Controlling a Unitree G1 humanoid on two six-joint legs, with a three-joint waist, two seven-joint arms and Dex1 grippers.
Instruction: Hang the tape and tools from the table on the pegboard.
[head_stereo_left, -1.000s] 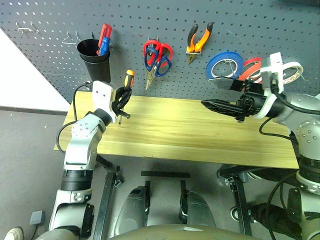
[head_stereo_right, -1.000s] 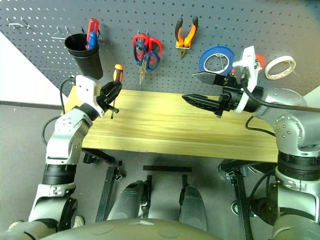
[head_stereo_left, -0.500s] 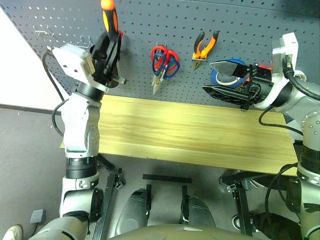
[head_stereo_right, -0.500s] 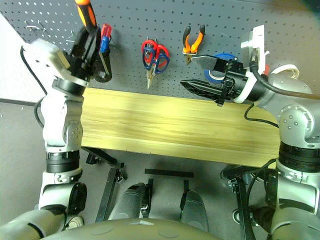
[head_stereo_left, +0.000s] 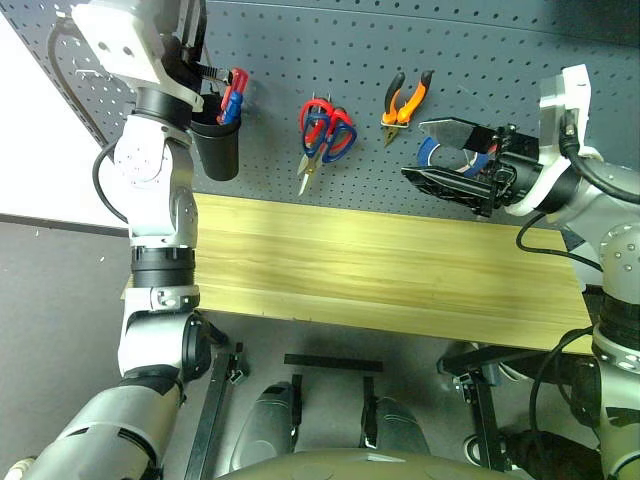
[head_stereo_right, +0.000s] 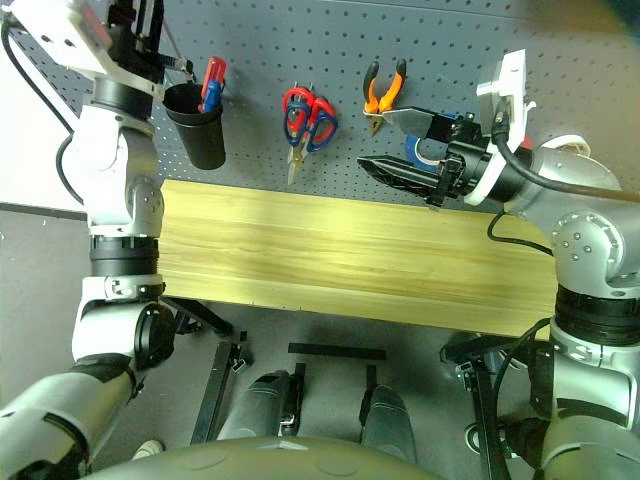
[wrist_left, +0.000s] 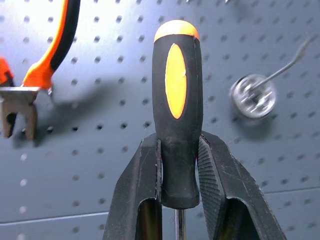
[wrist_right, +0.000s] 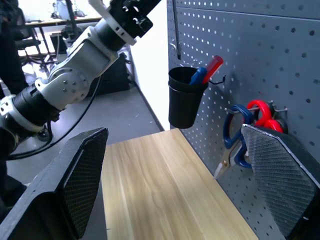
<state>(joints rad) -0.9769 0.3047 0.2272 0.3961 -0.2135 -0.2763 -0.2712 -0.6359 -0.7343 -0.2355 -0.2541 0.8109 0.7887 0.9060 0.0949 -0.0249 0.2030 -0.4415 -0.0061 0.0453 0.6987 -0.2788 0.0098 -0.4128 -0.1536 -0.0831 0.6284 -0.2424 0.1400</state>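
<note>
Against the dark grey pegboard (head_stereo_left: 300, 40), above the bare wooden table (head_stereo_left: 380, 270), your left gripper (wrist_left: 180, 165) is clamping the black-and-orange screwdriver (wrist_left: 176, 105) by its handle, holding it just above the black cup (head_stereo_left: 217, 140), with the pliers (head_stereo_left: 405, 95) and scissors (head_stereo_left: 325, 130) hanging beyond; your right gripper (head_stereo_left: 445, 150) is waiting wide apart. Next, you're likely lowering the shaft into the cup. No writing is readable

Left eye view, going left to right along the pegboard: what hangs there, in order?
Black cup holding red and blue handles → scissors, red pair and blue pair together → orange-and-black pliers → blue tape ring, partly behind the right hand.
</note>
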